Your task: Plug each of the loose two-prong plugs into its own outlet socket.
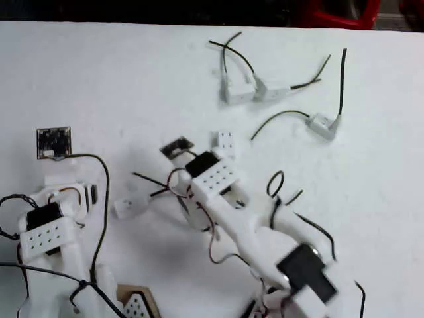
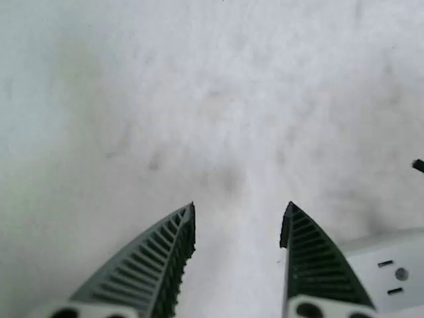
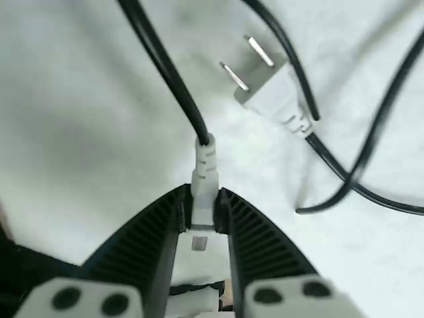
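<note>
Step in hand: right gripper (image 3: pixel 202 193) held one plug (image 3: pixel 204 165), jaws clenched on its body.
Second plug (image 3: pixel 268 83): lay loose on the counter (image 3: pixel 79 99) nearby, prongs bare.
Left gripper (image 2: pixel 238 211): jaws released and empty, outlet socket (image 2: pixel 391 271) just beside.
Next move: likely called for lining the held plug's prongs up with a socket's slots.

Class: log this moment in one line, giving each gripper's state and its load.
left gripper: open, over table, outlet socket beside it | right gripper: shut on white plug | second plug: loose on table, prongs bare
</note>
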Available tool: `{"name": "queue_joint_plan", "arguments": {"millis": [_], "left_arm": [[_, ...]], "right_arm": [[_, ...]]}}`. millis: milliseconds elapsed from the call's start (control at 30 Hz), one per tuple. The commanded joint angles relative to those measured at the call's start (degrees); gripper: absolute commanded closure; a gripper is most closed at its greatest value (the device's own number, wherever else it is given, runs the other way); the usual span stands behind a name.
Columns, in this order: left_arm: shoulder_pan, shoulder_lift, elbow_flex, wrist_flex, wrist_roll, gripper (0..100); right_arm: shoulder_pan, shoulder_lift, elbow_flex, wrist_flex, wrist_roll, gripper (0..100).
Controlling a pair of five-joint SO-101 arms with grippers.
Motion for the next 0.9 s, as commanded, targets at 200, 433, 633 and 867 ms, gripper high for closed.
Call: {"name": "queue_joint_plan", "arguments": {"millis": [200, 433, 633, 867], "left_arm": [[0.1, -1.7, -14.4, 7.8, 5.1, 78], [7.5, -1.7, -27.9, 17.9, 6.2, 78], [12.1, -1.7, -32.4, 19.3, 13.3, 78], [18.9, -6.9, -30.9, 18.8, 18.4, 79]], "right_arm": [[0.0, -25.5, -2.3, 0.8, 0.4, 98.1], [2.7, -36.1, 4.0, -12.5, 0.2, 98.1], [4.4, -43.6, 16.5, -29.5, 0.2, 98.1], [4.5, -49.5, 26.5, -42.2, -6.2, 98.1]]}}
